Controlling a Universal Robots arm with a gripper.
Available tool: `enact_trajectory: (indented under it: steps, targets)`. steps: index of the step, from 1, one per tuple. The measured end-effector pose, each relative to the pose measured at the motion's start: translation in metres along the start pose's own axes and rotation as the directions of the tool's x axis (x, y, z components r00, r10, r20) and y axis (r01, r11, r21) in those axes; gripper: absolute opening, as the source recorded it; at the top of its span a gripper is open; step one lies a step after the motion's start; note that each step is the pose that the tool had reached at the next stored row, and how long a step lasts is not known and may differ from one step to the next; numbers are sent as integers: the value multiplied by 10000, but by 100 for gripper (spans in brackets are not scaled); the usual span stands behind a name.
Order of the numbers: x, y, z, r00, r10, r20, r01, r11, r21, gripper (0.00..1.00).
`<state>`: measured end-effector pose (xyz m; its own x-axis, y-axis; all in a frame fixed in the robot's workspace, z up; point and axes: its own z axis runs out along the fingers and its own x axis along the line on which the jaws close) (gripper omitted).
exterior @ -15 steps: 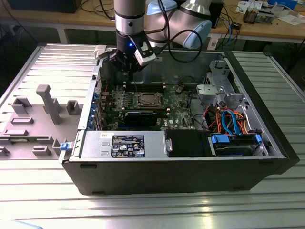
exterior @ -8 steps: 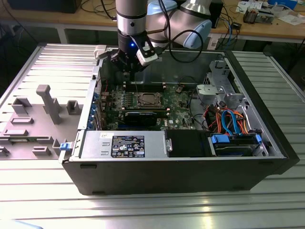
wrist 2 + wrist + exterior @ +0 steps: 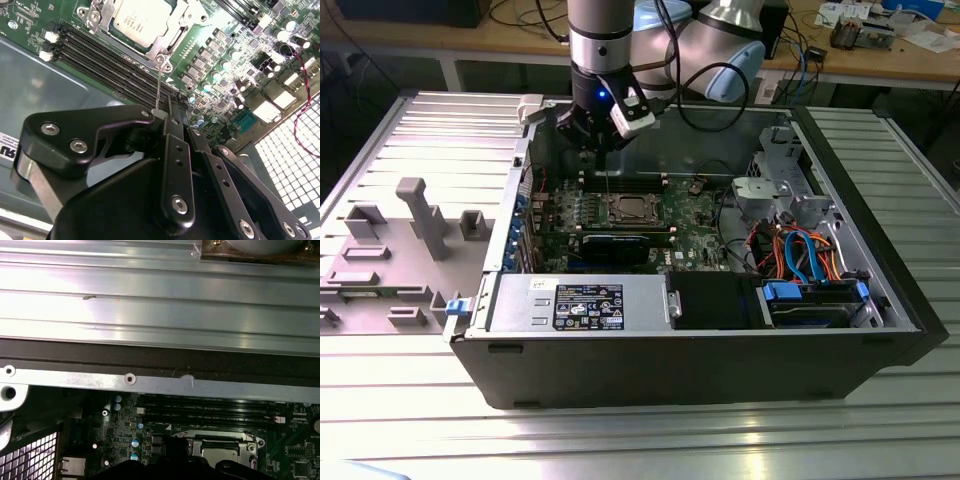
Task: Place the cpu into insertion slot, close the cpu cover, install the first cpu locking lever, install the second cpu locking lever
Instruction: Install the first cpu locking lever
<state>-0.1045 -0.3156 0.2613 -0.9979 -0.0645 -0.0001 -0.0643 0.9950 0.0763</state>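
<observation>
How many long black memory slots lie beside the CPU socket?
4, in the second wrist view: side by side in one bank along the socket's edge, running from the white clips toward the gripper, which hides their far ends. More may be hidden.

Even light, glare on aluminium rails (image 3: 150,305)

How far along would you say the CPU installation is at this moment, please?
Not done yet: the cpu sits in the insertion slot with the cpu cover closed around it. In hand: the claw grips a thin lever wire rising from the socket's corner. That lever is not yet latched; whether the other is cannot be told.
</observation>
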Motion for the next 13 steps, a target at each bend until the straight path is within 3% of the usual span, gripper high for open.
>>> enact_trajectory:
  steps: [13]
  targets:
    - [-105, -7, 0, 10000, 2, -13, -2, 10000, 61, 11]
